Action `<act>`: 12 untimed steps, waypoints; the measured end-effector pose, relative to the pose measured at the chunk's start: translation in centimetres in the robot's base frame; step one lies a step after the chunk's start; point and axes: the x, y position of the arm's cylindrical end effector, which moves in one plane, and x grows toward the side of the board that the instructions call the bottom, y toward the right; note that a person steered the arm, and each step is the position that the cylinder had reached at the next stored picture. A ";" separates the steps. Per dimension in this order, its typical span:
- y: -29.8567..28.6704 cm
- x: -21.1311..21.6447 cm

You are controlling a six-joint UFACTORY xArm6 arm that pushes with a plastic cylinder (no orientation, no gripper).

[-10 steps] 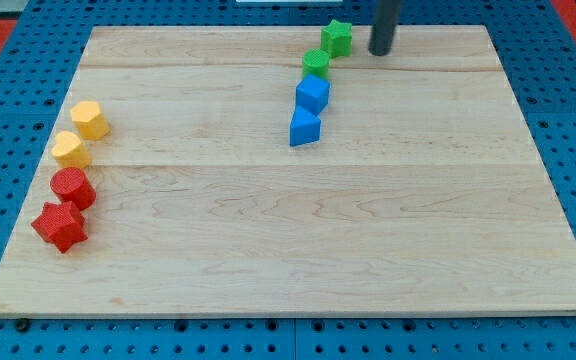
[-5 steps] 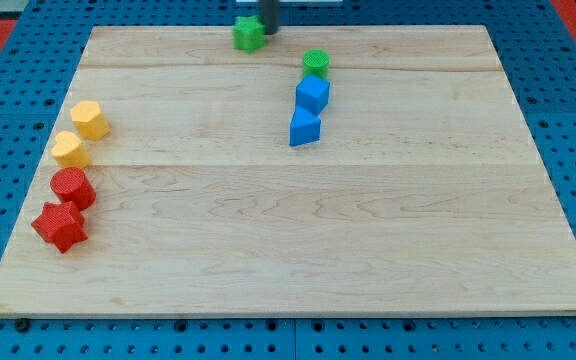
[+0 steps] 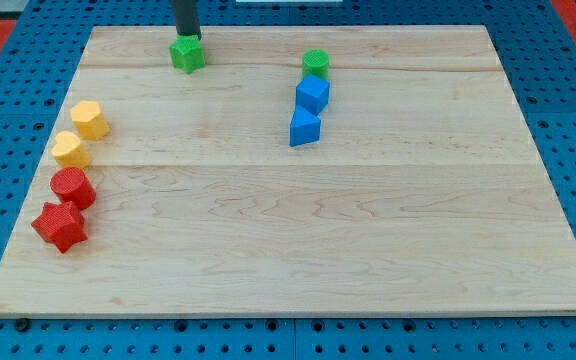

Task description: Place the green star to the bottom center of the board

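Your arm carries no fingers, so there is no open or closed state to record; it ends in a straight dark rod, and my tip (image 3: 186, 37) sits at the view's top, left of centre, just inside the far edge of the pale wooden board (image 3: 298, 250). My tip is touching or all but touching the top side of the small green star-shaped block (image 3: 187, 54); the exact contact cannot be resolved. You will find that green star near the board's top edge, left of the midline, well apart from the bottom centre. To the view's right of it, well apart, stands a short green cylinder block (image 3: 315, 63), also near the top edge. Directly below that cylinder, touching or nearly so, is a blue cube-like block (image 3: 312, 94), and just below that a second blue block of angular wedge-like shape (image 3: 304, 127); these three form a short column slightly right of centre. Along the board's left edge you have four blocks in a slanted column: a yellow hexagonal block (image 3: 89, 119) uppermost, a yellow rounded block (image 3: 70, 150) just below it, then a red cylinder block (image 3: 72, 188), and lowest a red star-shaped block (image 3: 60, 226) touching it. The board rests on a blue perforated counter (image 3: 568, 90).
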 end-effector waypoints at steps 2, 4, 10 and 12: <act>0.5 2.0; 1.0 3.2; 1.1 4.5; 0.1 3.8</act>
